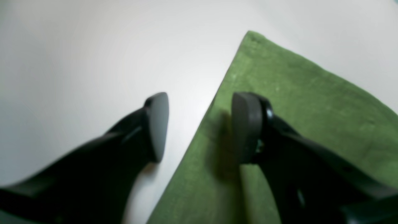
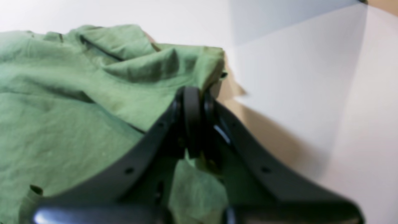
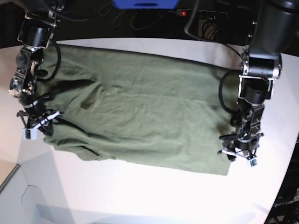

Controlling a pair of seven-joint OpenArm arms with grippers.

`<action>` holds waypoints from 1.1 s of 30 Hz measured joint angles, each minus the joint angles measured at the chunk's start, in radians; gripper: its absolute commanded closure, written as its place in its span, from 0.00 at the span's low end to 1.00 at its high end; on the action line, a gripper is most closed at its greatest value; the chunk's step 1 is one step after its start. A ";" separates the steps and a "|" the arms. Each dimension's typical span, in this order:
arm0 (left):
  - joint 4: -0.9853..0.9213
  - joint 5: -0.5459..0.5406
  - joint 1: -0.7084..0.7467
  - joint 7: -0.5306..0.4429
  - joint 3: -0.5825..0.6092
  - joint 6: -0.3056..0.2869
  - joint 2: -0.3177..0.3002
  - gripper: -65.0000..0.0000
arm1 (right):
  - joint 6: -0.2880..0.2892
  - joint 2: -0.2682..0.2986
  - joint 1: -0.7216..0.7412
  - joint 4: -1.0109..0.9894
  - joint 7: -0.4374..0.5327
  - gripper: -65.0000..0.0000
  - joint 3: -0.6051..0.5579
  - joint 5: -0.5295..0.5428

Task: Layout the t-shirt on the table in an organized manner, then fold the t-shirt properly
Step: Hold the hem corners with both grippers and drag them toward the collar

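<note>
The olive-green t-shirt (image 3: 140, 112) lies spread across the white table (image 3: 140, 191), wrinkled toward the left end. My right gripper (image 3: 41, 123) is at that left end, shut on a bunched fold of the t-shirt (image 2: 62, 124); in the right wrist view the gripper (image 2: 194, 102) has cloth pinched between its pads. My left gripper (image 3: 238, 153) is at the shirt's right edge, near the front corner. In the left wrist view it (image 1: 202, 127) stands open astride that straight edge, one finger (image 1: 247, 124) over the t-shirt (image 1: 295, 99) and the other over bare table (image 1: 93, 46).
Black cables and a power strip with a red light (image 3: 183, 12) lie beyond the table's far edge. The table's curved edge (image 3: 292, 140) passes close to my left arm. At the lower left the tabletop ends in an angled edge (image 3: 21, 168).
</note>
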 measured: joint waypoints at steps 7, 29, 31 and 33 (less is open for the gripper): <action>0.000 0.000 0.000 0.000 0.000 0.000 0.000 0.51 | 0.000 0.000 -0.018 0.003 0.000 0.99 0.000 0.000; -0.010 -0.003 0.028 -0.029 0.118 -0.006 0.011 0.51 | 0.000 0.000 -0.014 0.003 0.000 0.99 0.000 0.000; -0.016 -0.003 0.028 -0.029 0.117 -0.006 0.008 0.51 | 0.000 0.000 -0.014 0.003 0.000 0.99 0.000 0.000; -0.017 -0.003 0.028 -0.031 0.117 -0.006 0.003 0.51 | 0.000 0.000 -0.014 0.003 0.000 0.99 0.000 0.000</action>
